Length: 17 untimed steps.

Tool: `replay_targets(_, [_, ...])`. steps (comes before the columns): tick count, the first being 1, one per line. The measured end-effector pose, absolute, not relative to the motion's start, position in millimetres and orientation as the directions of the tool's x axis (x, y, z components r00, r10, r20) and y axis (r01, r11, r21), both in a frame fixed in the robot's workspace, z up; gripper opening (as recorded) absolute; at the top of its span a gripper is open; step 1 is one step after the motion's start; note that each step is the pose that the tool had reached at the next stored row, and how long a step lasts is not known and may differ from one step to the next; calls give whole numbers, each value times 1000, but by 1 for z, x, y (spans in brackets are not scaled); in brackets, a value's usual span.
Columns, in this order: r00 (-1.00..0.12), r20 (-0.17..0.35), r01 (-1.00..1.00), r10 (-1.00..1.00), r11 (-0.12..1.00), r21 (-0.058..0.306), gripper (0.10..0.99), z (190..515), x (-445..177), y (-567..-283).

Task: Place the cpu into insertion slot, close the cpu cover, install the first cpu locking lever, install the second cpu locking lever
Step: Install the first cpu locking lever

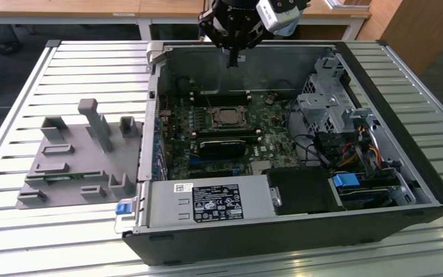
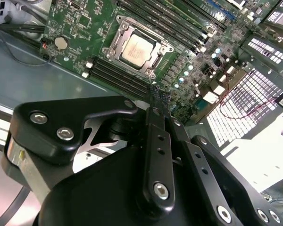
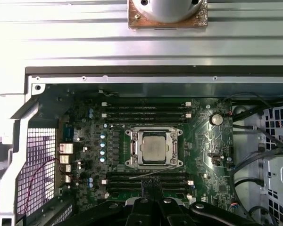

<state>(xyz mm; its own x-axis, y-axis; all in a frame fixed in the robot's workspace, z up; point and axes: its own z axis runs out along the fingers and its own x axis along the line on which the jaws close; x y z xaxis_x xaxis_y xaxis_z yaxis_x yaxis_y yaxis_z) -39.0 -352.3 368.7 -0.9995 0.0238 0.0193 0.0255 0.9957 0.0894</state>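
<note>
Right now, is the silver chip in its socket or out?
In: the cpu lies flat inside the insertion slot on the green board, level with its metal rim.

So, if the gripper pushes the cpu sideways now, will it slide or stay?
Probably it stays: the cpu lies flat with the cpu cover framing its edges. It looks like a stiff, thin plate, so bending seems unlikely. Its smooth metal top might let the gripper slip.
</note>
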Motion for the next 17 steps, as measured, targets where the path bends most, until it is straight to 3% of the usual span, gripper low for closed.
replay_targets(17, [-1000,19,25,24,996,89,106,353,-39,-352])
